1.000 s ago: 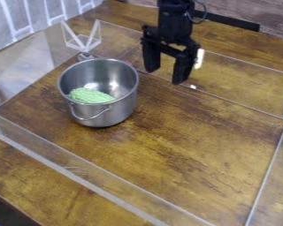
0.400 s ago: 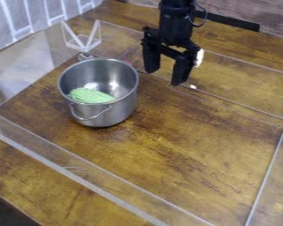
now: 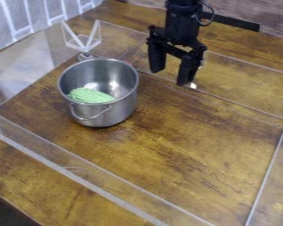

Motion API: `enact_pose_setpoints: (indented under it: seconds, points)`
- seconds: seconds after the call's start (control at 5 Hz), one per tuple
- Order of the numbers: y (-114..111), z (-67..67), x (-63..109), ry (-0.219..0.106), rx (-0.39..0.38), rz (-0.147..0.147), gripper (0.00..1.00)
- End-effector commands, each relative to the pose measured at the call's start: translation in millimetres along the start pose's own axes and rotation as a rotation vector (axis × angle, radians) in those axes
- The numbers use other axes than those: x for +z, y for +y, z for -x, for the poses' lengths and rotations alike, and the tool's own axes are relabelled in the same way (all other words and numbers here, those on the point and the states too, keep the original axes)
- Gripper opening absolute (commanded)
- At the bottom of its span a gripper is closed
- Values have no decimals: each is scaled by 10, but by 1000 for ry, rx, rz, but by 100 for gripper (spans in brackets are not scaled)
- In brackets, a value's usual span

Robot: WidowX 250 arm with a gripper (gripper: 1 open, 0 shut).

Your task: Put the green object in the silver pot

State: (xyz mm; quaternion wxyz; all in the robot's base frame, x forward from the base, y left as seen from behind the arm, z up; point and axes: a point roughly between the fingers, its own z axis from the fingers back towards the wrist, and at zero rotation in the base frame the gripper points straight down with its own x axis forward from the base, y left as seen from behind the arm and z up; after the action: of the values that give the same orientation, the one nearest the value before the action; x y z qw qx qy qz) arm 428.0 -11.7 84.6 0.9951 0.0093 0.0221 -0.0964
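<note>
The silver pot (image 3: 100, 88) stands on the wooden table at the left, its looped handle facing the front. Inside it lies the green object (image 3: 91, 94), a flat light green lump on the pot's bottom. My black gripper (image 3: 172, 74) hangs above the table to the right of the pot, apart from it. Its two fingers point down and stand open with nothing between them.
A clear plastic wall (image 3: 132, 177) borders the wooden work area on the front and sides. A clear plastic V-shaped piece sits behind the pot at the back left. Bare wood (image 3: 191, 132) stretches right and in front of the pot.
My gripper has drifted slightly to the right and back, away from the pot. The pot and the green object have not moved.
</note>
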Motion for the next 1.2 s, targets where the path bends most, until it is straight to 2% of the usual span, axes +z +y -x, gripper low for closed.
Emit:
enact_pose_setpoints:
  seconds: [0.0, 1.0]
  points:
    - [-15, -40, 413, -101, -11, -9, 100]
    - [90, 15, 437, -95, -8, 21, 100]
